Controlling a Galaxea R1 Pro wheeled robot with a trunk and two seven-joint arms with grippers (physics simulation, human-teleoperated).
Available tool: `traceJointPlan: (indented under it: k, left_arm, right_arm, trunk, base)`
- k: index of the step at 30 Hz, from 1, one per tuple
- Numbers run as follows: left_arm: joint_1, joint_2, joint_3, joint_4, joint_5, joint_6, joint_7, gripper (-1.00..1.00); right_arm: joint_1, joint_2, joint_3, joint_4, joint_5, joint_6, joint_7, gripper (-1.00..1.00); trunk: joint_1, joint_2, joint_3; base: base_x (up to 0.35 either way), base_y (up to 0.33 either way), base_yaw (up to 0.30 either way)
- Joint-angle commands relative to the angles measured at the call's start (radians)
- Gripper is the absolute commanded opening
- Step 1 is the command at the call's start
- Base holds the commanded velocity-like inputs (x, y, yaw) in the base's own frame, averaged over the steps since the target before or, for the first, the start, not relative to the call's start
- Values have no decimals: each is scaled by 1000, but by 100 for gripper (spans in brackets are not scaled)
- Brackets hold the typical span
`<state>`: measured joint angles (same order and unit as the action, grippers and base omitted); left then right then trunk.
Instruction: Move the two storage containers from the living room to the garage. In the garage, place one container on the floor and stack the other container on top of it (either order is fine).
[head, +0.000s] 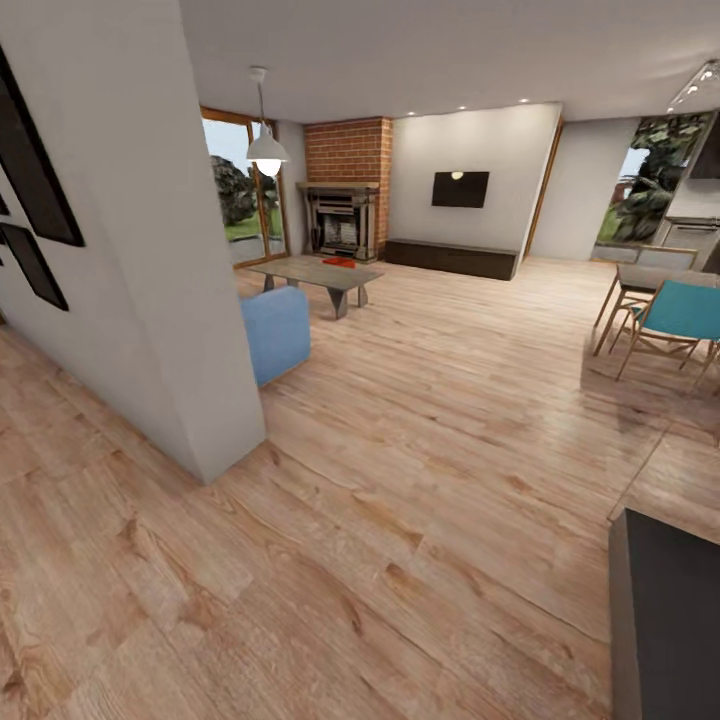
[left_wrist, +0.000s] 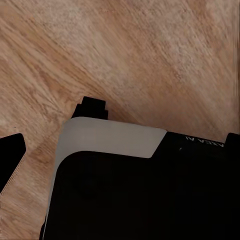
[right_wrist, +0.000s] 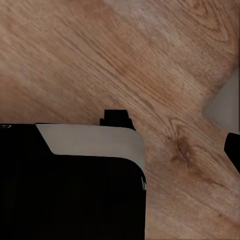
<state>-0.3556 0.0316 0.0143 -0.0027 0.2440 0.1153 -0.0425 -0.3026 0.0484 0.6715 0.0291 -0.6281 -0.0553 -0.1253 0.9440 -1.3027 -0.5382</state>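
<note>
An orange-red storage container (head: 339, 262) sat on the far low table (head: 300, 272) in the living room (near the fireplace (head: 341, 218)). It looked light and stiff; grab its walls. Both hands were empty, fingers apart.

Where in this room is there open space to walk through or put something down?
The wood-plank floor lies bare between the white wall corner and the dining chairs, up to the dark low cabinet. It is tighter around the blue sofa and coffee table.
</note>
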Motion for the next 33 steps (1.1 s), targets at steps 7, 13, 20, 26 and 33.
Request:
traceJointPlan:
  k: [7, 13, 20, 26, 33]
  left_arm:
    - [-1, 1, 1, 0, 8, 4, -4, 100]
    - [-1, 0, 1, 0, 8, 4, -4, 100]
    - [-1, 1, 1, 0, 8, 4, -4, 100]
    - [-1, 0, 1, 0, 8, 4, -4, 100]
    - [-1, 0, 1, 0, 8, 4, -4, 100]
  right_arm:
    - [-1, 1, 8, 3, -9, -5, -1, 100]
    - [-1, 0, 8, 3, -9, -5, -1, 100]
    - [-1, -1, 8, 3, -9, -5, -1, 100]
    - [-1, -1, 8, 3, -9, -5, -1, 100]
    - [-1, 1, 8, 3, -9, -5, -1, 100]
  trunk:
    - [1, 0, -1]
    - [1, 0, -1]
    - [1, 0, -1]
    - [1, 0, -1]
    - [1, 0, -1]
  base:
    - [322, 0, -234]
    - [322, 0, -221]
    - [322, 0, -26]
    - [322, 0, -1]
    - [322, 0, -7]
